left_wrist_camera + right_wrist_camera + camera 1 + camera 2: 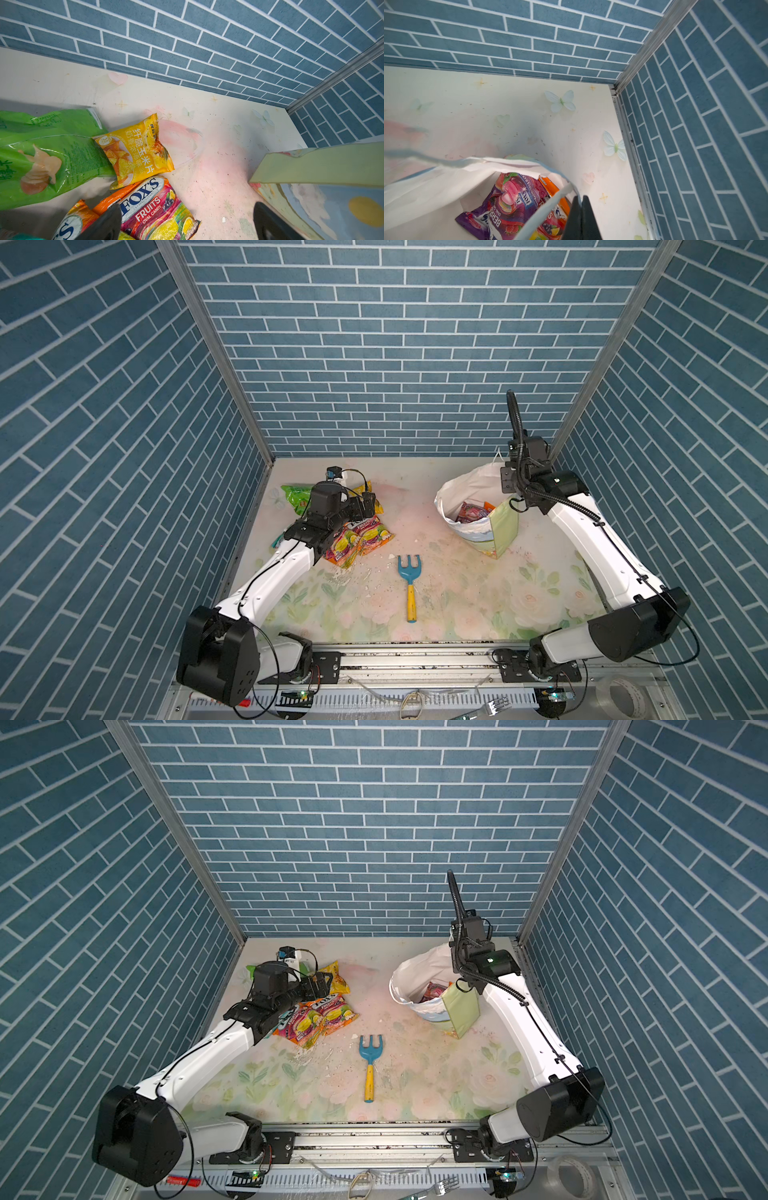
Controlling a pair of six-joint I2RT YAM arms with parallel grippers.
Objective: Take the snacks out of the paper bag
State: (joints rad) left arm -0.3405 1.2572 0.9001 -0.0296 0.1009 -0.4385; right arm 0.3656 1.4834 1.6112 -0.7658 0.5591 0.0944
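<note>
Holding the paper bag (465, 485) rim clenched in my right pincer (580, 199), left pincer (186, 207) released over snacks (357, 539) lying left; next I should tip out the packets inside.

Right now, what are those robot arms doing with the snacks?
They are emptying a paper bag. The right gripper pinches the bag's rim; a purple packet and an orange packet lie inside. The left gripper hangs open over what is already out: a green packet, a yellow packet and fruit candy packets.

A blue-headed, yellow-handled rake (410, 585) lies flat on the floral tabletop (478, 605).
</note>
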